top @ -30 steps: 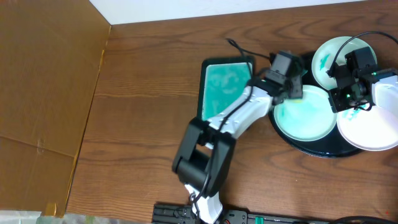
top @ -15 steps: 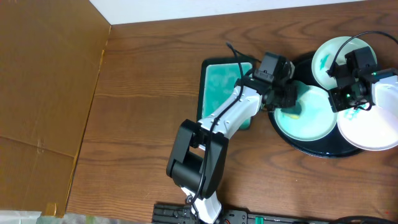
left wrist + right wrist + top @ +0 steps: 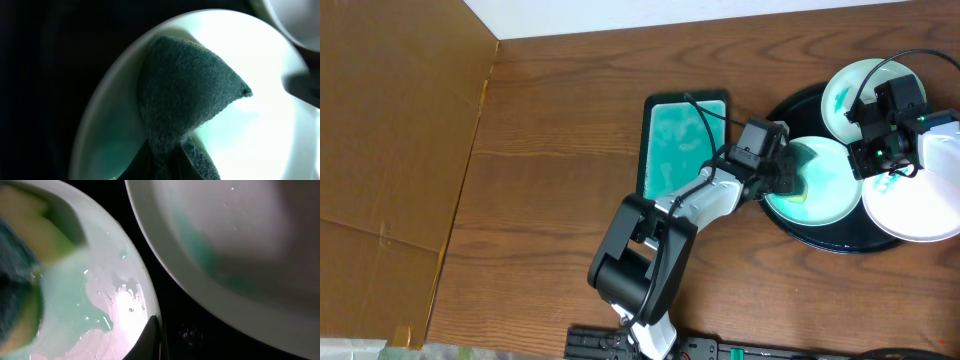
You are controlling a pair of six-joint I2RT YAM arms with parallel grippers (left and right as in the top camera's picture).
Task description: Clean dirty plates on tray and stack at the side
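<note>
On the glossy black tray [image 3: 810, 237], a wet mint plate [image 3: 828, 172] smeared with teal sits at its left, a second mint plate [image 3: 842, 88] at its far edge and a white plate [image 3: 920, 210] at its right. The left gripper [image 3: 786, 180] is clamped on a sponge [image 3: 185, 95] pressed to the wet mint plate. The right gripper [image 3: 880, 152] hangs over the tray's middle; I cannot tell whether it is apart or together.

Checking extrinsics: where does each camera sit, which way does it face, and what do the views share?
Overhead: above the table, looking straight down; the whole left arm shows, left gripper and right gripper over the black tray.
Left wrist: on the left arm, close above a sponge pressed on a mint plate; its own gripper barely shows.
Right wrist: low over the tray; one fingertip shows.
Shared: sponge and mint plate appear in all three.
</note>
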